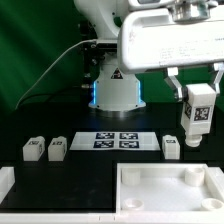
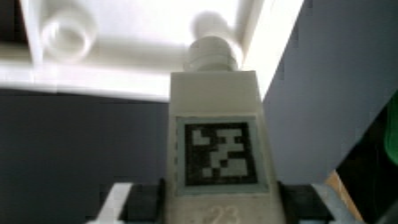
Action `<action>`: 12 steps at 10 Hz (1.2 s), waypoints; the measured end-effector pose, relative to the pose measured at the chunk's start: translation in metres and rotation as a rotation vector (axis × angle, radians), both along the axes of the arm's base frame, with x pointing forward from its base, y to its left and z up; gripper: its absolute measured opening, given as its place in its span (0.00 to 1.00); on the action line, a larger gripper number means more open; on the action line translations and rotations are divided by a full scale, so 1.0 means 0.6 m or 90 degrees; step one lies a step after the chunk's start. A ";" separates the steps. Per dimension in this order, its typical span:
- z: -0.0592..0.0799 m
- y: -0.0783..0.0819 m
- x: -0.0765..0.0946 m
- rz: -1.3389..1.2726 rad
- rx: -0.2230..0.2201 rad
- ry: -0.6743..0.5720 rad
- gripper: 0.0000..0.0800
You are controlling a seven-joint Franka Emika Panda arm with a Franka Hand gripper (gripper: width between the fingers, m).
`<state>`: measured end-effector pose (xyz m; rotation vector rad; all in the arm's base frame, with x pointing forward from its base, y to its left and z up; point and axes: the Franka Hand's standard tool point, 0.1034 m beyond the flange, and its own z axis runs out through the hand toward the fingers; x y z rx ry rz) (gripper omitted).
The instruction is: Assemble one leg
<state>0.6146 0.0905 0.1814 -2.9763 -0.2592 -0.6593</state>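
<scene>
My gripper (image 1: 196, 92) is shut on a white leg (image 1: 196, 113) and holds it upright in the air at the exterior view's right, above the table. In the wrist view the leg (image 2: 221, 125) fills the middle, its tag facing the camera, its round peg end pointing at the large white tray-like piece (image 2: 125, 60) below. Dark finger pads (image 2: 137, 200) press both sides of the leg. Three more legs lie on the table: two at the exterior view's left (image 1: 33, 148) (image 1: 57, 148) and one at its right (image 1: 171, 147).
The marker board (image 1: 116, 140) lies in the middle of the table in front of the robot base (image 1: 115, 90). The white tray-like piece (image 1: 170, 188) sits at the front right. A white rim piece (image 1: 8, 185) lies at the front left.
</scene>
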 end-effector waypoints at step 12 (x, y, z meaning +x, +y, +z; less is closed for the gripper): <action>-0.117 0.026 0.018 -0.002 0.019 -0.119 0.37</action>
